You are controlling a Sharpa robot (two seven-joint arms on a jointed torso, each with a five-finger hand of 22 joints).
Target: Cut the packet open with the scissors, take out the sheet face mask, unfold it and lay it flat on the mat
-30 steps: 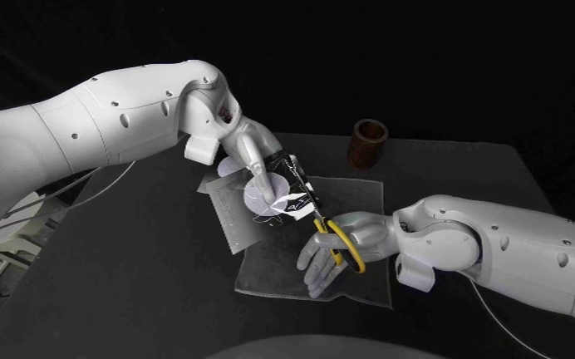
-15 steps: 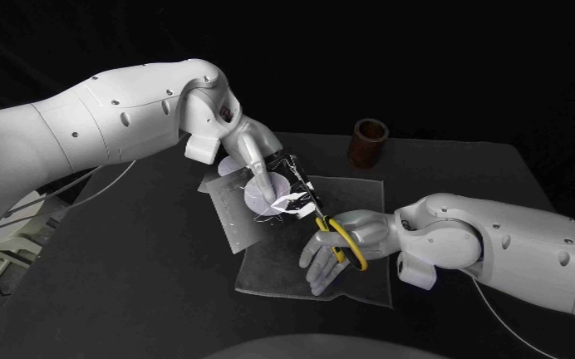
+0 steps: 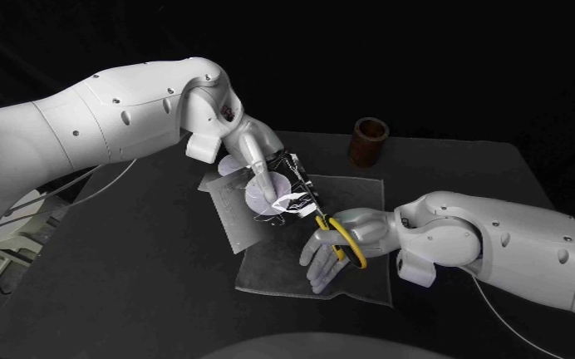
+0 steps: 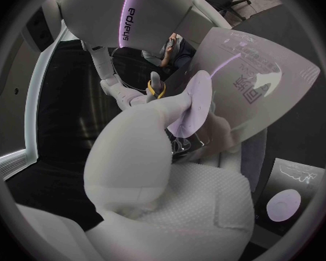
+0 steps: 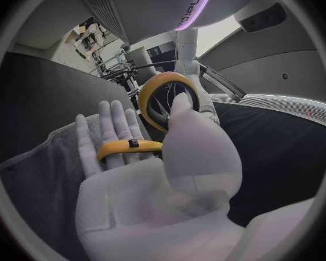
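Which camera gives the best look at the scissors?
The head view: the scissors show from yellow handles in the right hand to blades by the packet. The right wrist view shows the handles close up; the left wrist view, a small yellow loop.

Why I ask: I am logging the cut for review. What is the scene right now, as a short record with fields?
left hand: holds the packet raised above the mat
right hand: grips the scissors by their yellow handles
scissors: blades point up at the packet's lower edge; whether they have bitten in cannot be told
mat: grey, lying on the black table beneath both hands
brown cylinder: upright on the table beyond the mat, apart from both hands
stage: apparently at the cutting step
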